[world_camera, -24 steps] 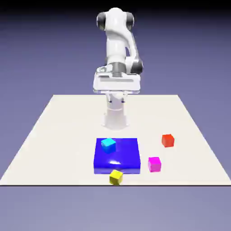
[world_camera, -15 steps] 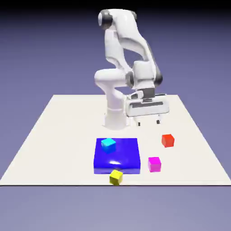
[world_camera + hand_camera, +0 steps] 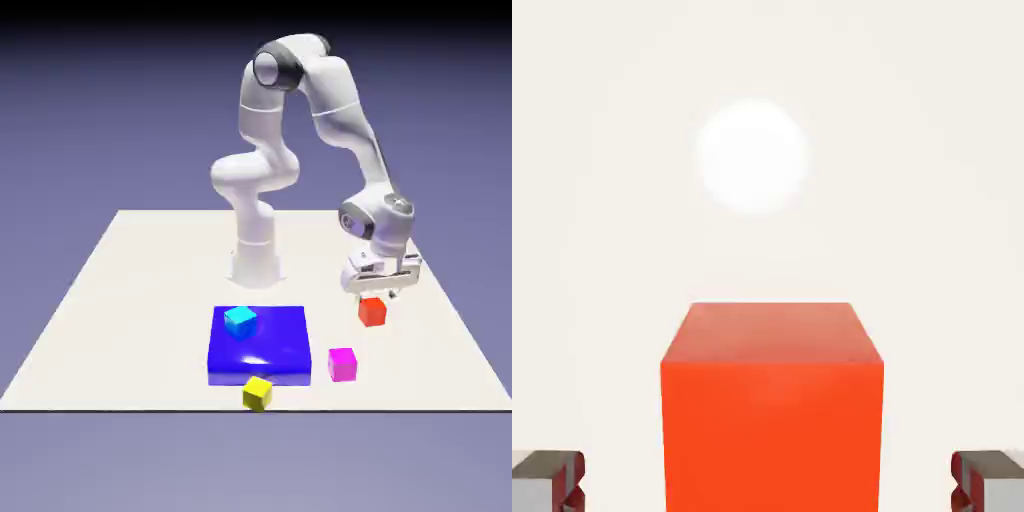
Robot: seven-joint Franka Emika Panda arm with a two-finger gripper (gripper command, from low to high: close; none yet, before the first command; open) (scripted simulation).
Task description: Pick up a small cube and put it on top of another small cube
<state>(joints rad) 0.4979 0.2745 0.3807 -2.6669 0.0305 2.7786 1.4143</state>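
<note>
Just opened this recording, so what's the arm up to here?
The white robot arm has its claw open over the small red cube, with a gap on either side, so nothing is gripped. The small cyan cube, presumably where the red one is meant to go, sits on the flat dark-blue block. The magenta and yellow cubes are apart from the claw.
</note>
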